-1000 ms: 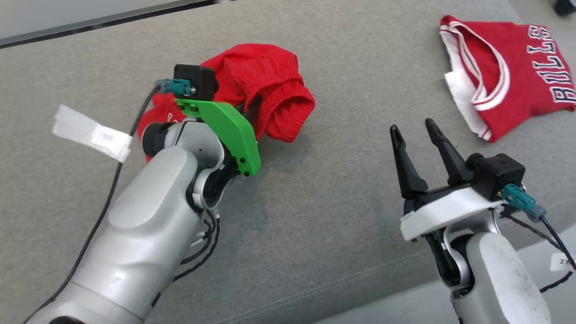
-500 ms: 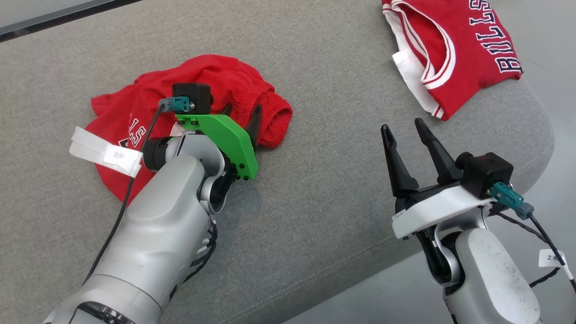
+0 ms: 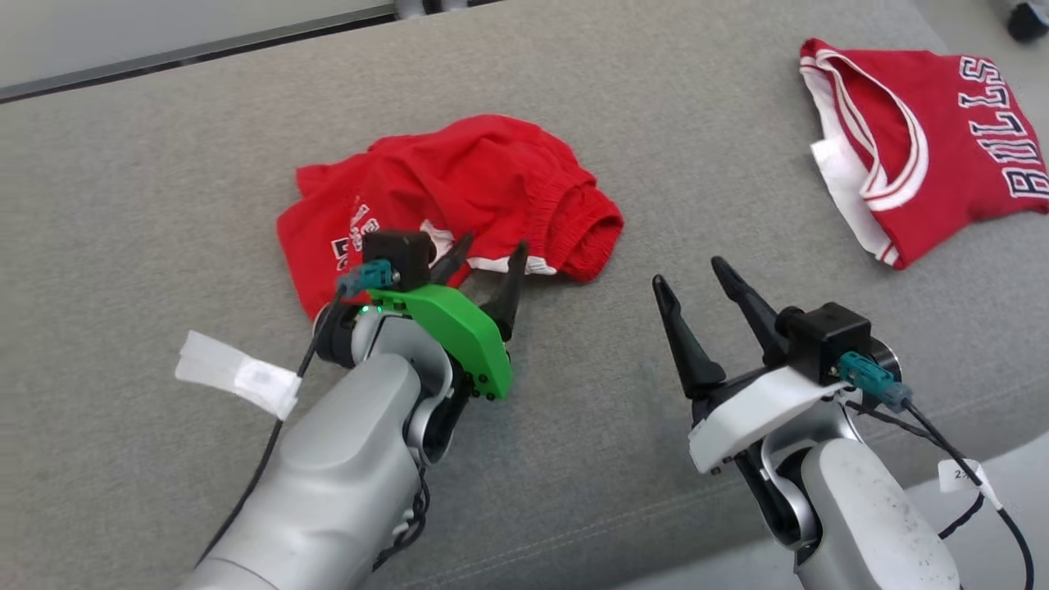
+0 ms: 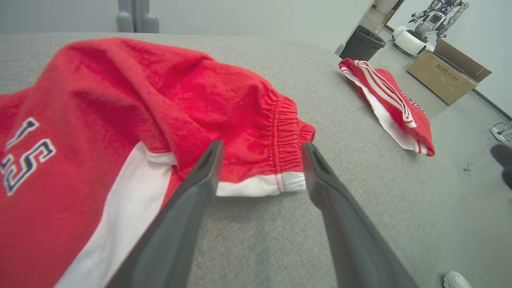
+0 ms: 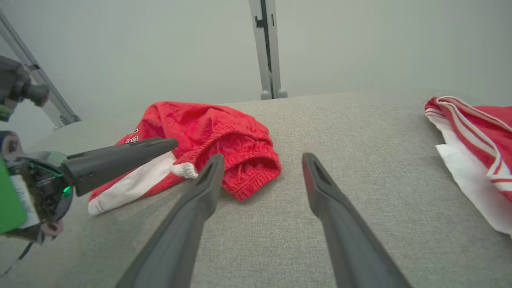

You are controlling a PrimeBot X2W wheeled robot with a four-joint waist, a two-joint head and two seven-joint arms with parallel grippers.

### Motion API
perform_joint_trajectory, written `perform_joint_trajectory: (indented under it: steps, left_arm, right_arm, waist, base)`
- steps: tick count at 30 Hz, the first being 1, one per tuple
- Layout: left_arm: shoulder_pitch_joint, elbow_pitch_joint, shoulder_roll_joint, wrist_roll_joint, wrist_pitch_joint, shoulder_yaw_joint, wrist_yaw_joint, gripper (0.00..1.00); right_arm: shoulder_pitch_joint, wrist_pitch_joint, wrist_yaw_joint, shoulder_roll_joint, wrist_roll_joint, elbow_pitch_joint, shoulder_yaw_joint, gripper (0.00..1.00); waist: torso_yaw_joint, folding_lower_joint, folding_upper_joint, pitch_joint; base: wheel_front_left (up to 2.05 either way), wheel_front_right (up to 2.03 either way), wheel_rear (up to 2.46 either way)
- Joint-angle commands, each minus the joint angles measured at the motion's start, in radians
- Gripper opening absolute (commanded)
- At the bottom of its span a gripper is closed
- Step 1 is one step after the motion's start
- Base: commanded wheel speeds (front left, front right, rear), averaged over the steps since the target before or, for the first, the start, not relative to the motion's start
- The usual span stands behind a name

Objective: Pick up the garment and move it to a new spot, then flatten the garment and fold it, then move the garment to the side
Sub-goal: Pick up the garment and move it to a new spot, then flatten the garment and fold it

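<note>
Lying crumpled on the grey cushion [image 3: 164, 164], the red garment [image 3: 467, 176] sits just ahead of the left end effector [image 3: 493, 243], white hem at its wide-spread fingertips, nothing gripped. Right end effector [image 3: 688, 272] is wide open and empty, with the garment ahead-left of it and a second red jersey [image 3: 942, 139] ahead-right.

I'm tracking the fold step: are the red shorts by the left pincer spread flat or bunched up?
Bunched up: the red shorts lie heaped and wrinkled, with the elastic waistband curled over.

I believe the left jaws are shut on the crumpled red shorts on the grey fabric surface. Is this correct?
No: the left jaws stand open before the crumpled red shorts on the grey fabric surface; the left wrist view shows it.
</note>
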Motion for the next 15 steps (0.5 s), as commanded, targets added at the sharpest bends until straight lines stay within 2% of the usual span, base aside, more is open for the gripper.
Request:
perform_joint_trajectory:
  steps: [1,9,15]
  left_arm:
    - [0.02,-0.008,0.001,0.0,-0.009,-0.006,0.004,1.0]
    - [0.173,-0.139,0.016,0.001,-0.067,-0.009,0.06,1.0]
    - [0.272,-0.246,0.046,-0.002,-0.074,-0.012,0.104,1.0]
  right_arm:
    - [0.003,0.004,0.0,-0.013,-0.005,0.006,0.003,1.0]
    - [-0.06,0.036,0.0,-0.099,0.002,0.113,0.08,1.0]
    - [-0.129,0.019,0.0,-0.118,0.045,0.264,0.085,1.0]
  waist:
    - [0.11,0.0001,-0.0001,-0.077]
    - [0.242,0.0001,-0.0001,-0.114]
    - [0.323,0.0001,-0.0001,-0.123]
  base:
    - [0.0,0.0,0.0]
    - [0.0,0.0,0.0]
    - [0.0,0.0,0.0]
